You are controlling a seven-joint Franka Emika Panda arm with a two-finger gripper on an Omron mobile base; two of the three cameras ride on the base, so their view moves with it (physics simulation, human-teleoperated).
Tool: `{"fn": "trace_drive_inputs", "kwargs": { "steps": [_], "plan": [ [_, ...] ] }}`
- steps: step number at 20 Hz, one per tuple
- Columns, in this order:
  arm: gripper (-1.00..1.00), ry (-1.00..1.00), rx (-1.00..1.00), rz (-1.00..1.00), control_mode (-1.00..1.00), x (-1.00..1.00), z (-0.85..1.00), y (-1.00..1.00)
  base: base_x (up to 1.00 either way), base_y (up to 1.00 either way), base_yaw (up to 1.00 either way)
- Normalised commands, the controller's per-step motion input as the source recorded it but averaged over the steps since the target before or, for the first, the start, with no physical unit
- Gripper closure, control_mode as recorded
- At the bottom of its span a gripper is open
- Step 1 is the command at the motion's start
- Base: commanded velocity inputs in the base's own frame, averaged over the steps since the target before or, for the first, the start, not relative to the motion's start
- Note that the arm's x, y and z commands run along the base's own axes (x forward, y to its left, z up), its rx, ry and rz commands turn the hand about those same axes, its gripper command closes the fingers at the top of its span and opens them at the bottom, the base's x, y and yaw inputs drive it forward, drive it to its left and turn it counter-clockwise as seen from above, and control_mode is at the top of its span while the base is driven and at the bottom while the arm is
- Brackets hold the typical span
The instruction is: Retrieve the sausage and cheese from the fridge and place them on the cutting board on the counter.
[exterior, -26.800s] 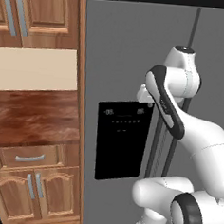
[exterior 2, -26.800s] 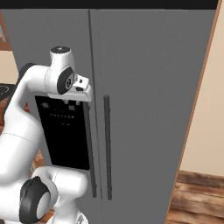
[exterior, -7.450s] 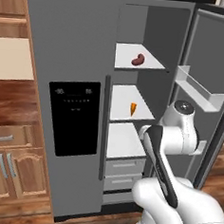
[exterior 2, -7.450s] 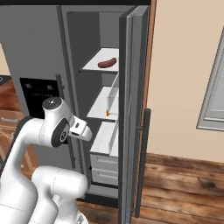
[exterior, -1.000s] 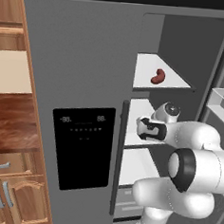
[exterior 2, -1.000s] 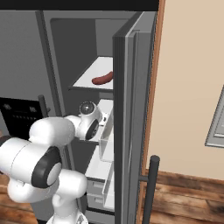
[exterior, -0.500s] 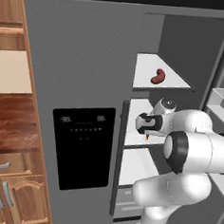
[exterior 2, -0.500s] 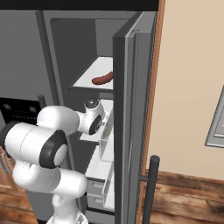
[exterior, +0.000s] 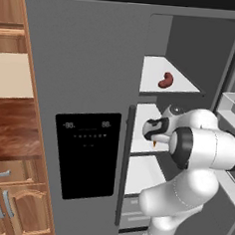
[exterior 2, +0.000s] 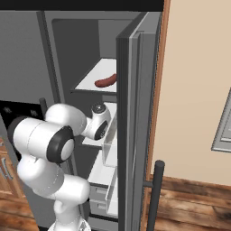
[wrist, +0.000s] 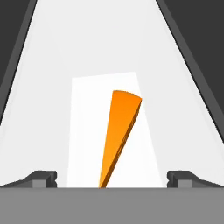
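The gripper [wrist: 112, 178] reaches into the fridge [exterior: 94, 62] with fingers [wrist: 41, 178] spread wide either side of the cheese [wrist: 117, 135] on its middle shelf, apparently to straddle it; the sausage [exterior: 166, 80] waits above.

A home kitchen: a tall grey side-by-side fridge [exterior: 92, 87] with a black dispenser panel [exterior: 86, 154] stands beside wooden cabinets [exterior: 8, 201] and a reddish-brown counter [exterior: 10, 136], its white shelves [exterior: 167, 81] holding food.
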Motion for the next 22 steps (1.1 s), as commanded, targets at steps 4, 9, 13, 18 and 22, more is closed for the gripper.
{"fn": "trace_drive_inputs", "kwargs": {
  "steps": [4,9,13,18,22],
  "plan": [
    [-1.0,0.0,0.0,0.0,-1.0,0.1,-0.07,0.0,0.0,0.0,0.0],
    [-1.0,0.0,0.0,0.0,-1.0,0.15,-0.11,0.0,0.0,0.0,0.0],
    [-1.0,0.02,0.0,0.0,-1.0,0.29,0.0,0.0,0.0,0.0,0.0],
    [-1.0,0.02,0.0,0.0,-1.0,0.35,-0.02,0.0,0.0,0.0,0.0],
    [-1.0,0.0,-0.01,0.0,-1.0,0.13,-0.28,0.0,0.0,0.0,0.0]
  ]
}}
